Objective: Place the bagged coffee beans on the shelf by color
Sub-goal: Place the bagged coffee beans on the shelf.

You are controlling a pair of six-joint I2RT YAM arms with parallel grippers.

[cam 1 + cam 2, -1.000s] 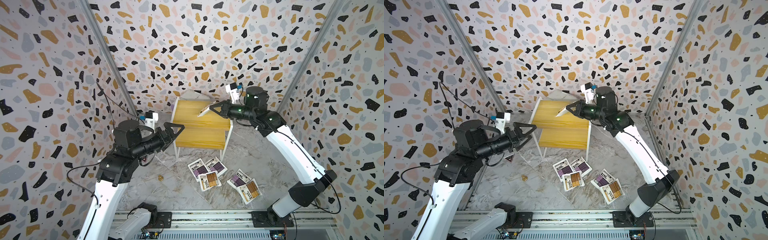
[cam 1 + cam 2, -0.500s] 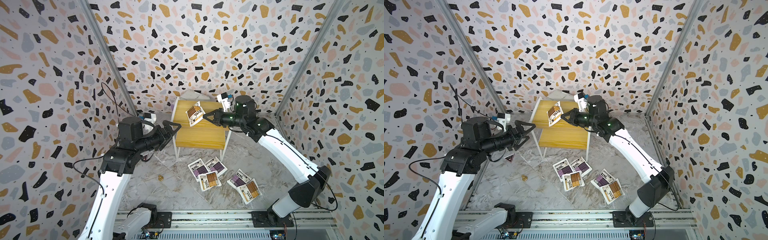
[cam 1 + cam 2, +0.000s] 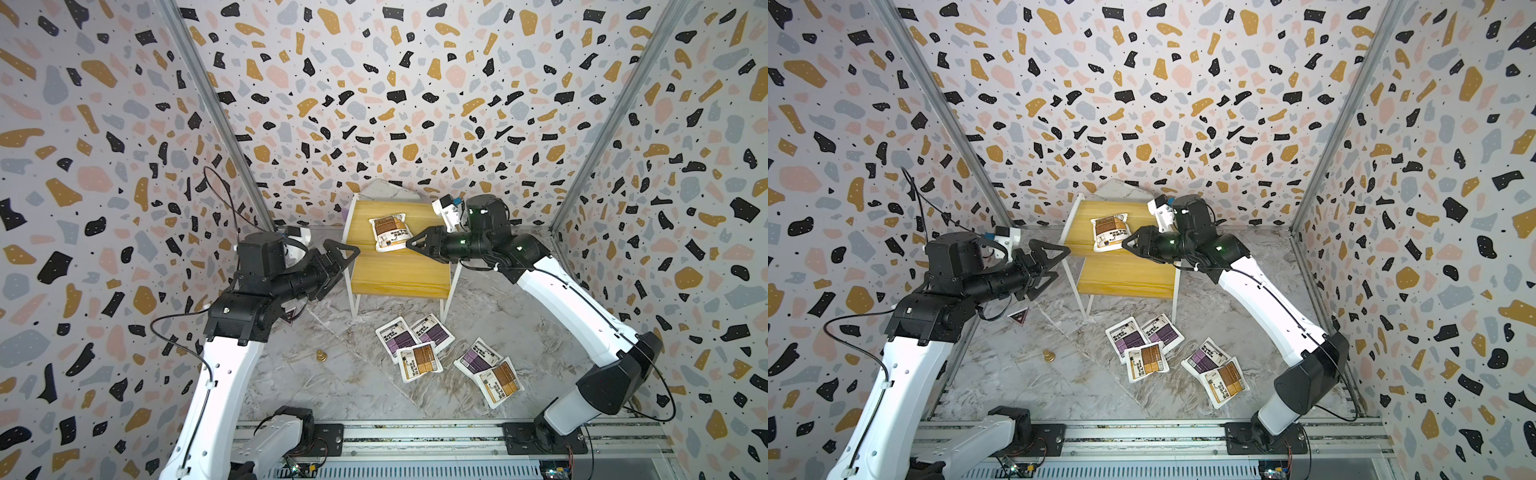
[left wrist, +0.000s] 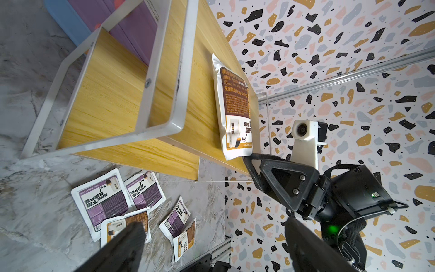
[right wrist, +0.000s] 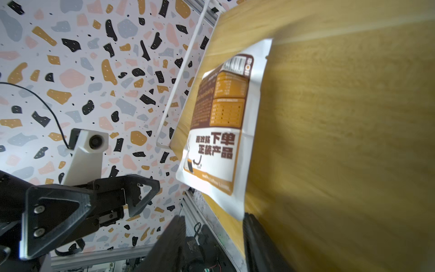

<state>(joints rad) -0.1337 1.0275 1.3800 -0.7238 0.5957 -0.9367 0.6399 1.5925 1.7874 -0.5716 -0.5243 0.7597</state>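
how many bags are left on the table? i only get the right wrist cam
Observer: Five on the table: three purple pouches and two brown pouches.
Operator: which tier is this in front of me
Observer: The placed brown pouch lies on the upper board of the shelf; its lower board holds nothing.
Operator: anything else down there
Observer: A small brass-coloured piece, apart from the pouches.

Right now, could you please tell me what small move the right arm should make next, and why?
Probably bring the right gripper to the brown pouch's near edge and close on it again, to shift it on the board. Its jaws stand parted, and the brown pouch lies flat on the upper board; five pouches wait on the table.
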